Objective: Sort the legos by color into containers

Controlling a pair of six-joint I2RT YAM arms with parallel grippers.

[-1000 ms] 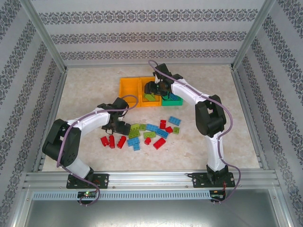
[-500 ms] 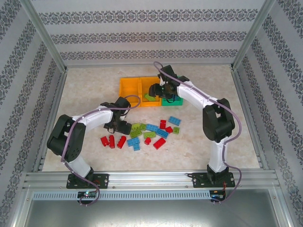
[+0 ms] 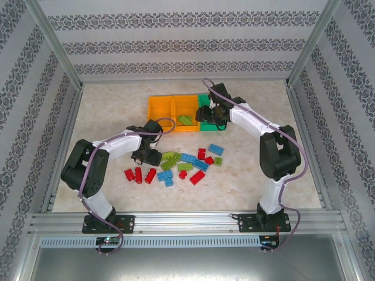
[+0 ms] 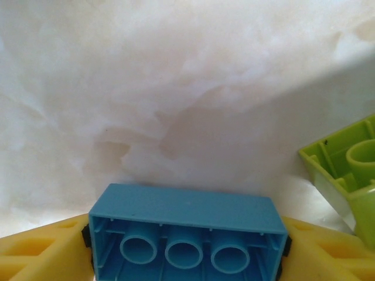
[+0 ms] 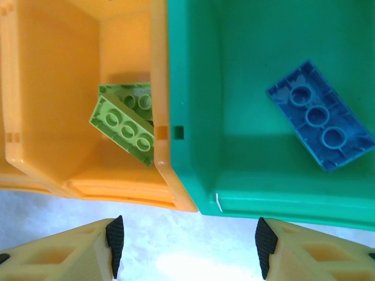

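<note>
The left gripper (image 4: 186, 241) is closing on the short ends of a light blue studded plastic brick (image 4: 187, 213) at the loose pile's left edge. Its hollow underside faces the wrist and its long axis spans the jaws. A lime green brick (image 4: 345, 170) lies just to its right, with bare table (image 4: 176, 88) beyond. The right gripper (image 5: 187, 249), open and empty, has shifted from the orange plastic bin (image 5: 53, 88) to its seam with the green plastic bin (image 5: 234, 88).

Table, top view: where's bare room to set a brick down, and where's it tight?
Free: left of the left orange bin, out to the side rail; near strip between the brick pile and the arm bases. Tight: the pile itself.
</note>
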